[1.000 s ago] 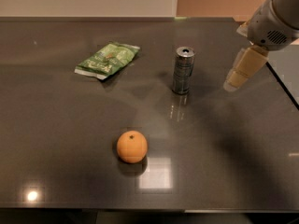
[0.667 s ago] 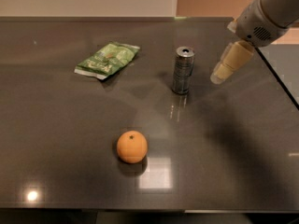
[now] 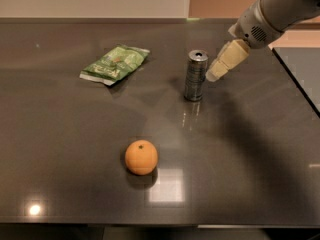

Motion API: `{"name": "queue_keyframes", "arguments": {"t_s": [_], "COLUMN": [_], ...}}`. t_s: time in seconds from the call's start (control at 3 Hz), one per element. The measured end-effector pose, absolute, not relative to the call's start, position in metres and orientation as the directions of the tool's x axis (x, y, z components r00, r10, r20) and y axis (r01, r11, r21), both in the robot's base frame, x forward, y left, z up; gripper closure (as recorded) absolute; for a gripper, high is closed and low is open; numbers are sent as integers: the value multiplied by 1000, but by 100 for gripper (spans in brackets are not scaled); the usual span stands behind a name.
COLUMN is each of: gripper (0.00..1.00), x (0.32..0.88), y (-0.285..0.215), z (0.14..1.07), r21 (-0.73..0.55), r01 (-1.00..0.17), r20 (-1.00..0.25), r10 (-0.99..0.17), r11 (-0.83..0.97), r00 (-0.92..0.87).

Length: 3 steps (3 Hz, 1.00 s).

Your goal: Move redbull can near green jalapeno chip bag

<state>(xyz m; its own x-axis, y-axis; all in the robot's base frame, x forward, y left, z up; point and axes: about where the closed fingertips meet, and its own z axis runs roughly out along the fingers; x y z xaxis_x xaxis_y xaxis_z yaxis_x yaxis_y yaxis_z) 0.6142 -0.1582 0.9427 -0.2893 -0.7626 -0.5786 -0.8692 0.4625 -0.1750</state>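
Dark table (image 3: 60, 154): my gripper (image 3: 212, 76) hangs just right of the can (image 3: 194, 78); its jaws are open. Advancing low could topple it.

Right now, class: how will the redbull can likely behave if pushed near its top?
The redbull can stands upright, tall and slim, on the glossy table, so a high push would probably tip it. Its round sides suggest it would roll once down. The gripper is close beside its upper half.

You have one view, looking down across the dark table (image 3: 65, 174) from its near side. The gripper (image 3: 213, 75) shows upper right.
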Motion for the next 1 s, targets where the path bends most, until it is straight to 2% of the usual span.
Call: {"name": "queue_keyframes", "arguments": {"t_s": [1.0], "gripper": [2], "x": [625], "y": [-125], "z": [920], "r21": [-104], "r01": [-880], "r20": [-640], "r10": [-708], "r11": [464], "r00": [-298]}}
